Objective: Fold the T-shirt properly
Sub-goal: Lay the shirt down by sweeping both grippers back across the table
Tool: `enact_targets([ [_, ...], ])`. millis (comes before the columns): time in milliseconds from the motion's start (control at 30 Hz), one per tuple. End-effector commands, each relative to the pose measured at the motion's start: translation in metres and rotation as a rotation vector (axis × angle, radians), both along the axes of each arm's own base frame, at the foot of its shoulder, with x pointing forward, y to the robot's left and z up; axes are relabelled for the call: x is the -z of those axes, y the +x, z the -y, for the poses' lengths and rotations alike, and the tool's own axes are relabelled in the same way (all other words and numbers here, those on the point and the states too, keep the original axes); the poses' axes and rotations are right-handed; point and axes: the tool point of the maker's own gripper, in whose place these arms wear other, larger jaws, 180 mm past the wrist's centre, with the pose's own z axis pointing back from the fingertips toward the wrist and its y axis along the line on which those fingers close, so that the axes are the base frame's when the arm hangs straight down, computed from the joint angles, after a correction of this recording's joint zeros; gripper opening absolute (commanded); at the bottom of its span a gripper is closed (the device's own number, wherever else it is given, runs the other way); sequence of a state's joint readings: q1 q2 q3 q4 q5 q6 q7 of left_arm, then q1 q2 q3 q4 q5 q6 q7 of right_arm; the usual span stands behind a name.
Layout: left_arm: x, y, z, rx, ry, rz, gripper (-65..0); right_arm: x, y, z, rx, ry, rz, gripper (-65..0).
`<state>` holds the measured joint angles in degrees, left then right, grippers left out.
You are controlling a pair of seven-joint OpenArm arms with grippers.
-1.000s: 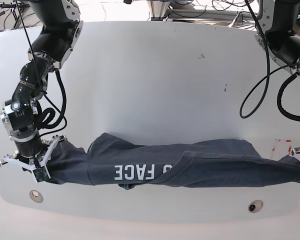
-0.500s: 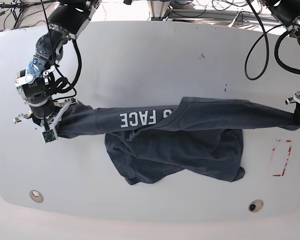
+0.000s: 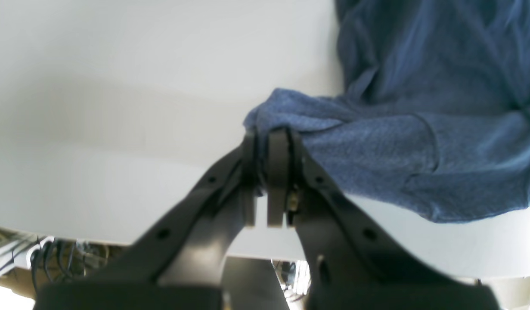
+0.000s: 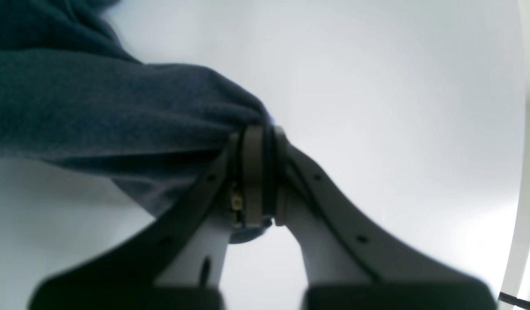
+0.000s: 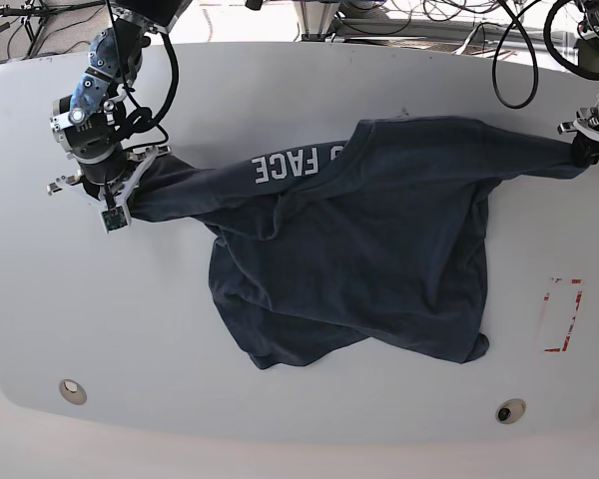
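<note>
My left gripper [image 3: 267, 142] and right gripper [image 4: 258, 137] stay clamped on the T-shirt [image 5: 379, 249], now carried farther up the table [image 5: 280, 399], more spread.

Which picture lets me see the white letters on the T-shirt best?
The base view. Only there can you read the white letters near the top edge of the T-shirt, stretched between both grippers. The left wrist view and the right wrist view show just a pinched bit of blue cloth, with no letters.
</note>
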<state>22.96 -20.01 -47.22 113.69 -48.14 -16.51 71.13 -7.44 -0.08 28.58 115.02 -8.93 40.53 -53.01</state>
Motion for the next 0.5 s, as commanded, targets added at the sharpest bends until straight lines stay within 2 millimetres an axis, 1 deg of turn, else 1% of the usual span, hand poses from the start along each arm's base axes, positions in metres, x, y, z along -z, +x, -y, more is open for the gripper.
enact_targets([
  [0, -0.007, -0.001, -0.005, 0.002, 0.025, 0.018, -65.0, -0.008, 0.003, -0.003, -0.005, 0.006, 0.046, -64.8],
  [200, 0.006, -0.017, 0.000, -0.003, 0.005, -0.033, -65.0, -0.001, -0.007, -0.006, -0.015, 0.014, 0.034, -64.8],
  [467, 0.014, -0.029, 0.001, 0.000, 0.003, -0.076, -65.0, 0.004, -0.014, -0.007, -0.019, 0.019, 0.025, -64.8],
])
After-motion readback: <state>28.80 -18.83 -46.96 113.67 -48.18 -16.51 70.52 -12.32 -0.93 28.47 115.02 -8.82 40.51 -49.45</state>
